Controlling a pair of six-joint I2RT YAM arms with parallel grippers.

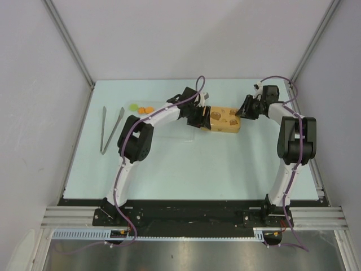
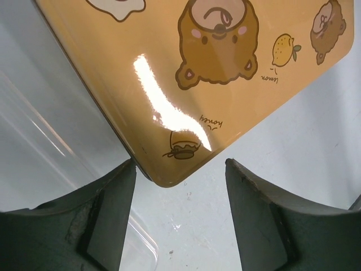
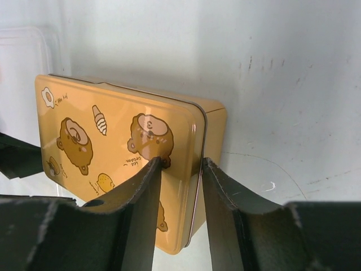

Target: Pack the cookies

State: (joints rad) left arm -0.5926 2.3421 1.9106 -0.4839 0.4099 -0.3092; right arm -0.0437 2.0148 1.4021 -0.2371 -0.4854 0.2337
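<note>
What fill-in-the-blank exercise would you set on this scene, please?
1. The tin in the middle of the table is ___ in colour.
2. The animals printed on its lid are ___.
3. The left gripper has its jaws ___ around a corner of the tin.
4. The tongs lie on the ___ arm's side of the table.

Missing words: yellow; bears; open; left.

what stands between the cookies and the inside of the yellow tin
The bear-printed lid sits on the yellow tin, closing it. The cookies lie on the table to the left of it.
</note>
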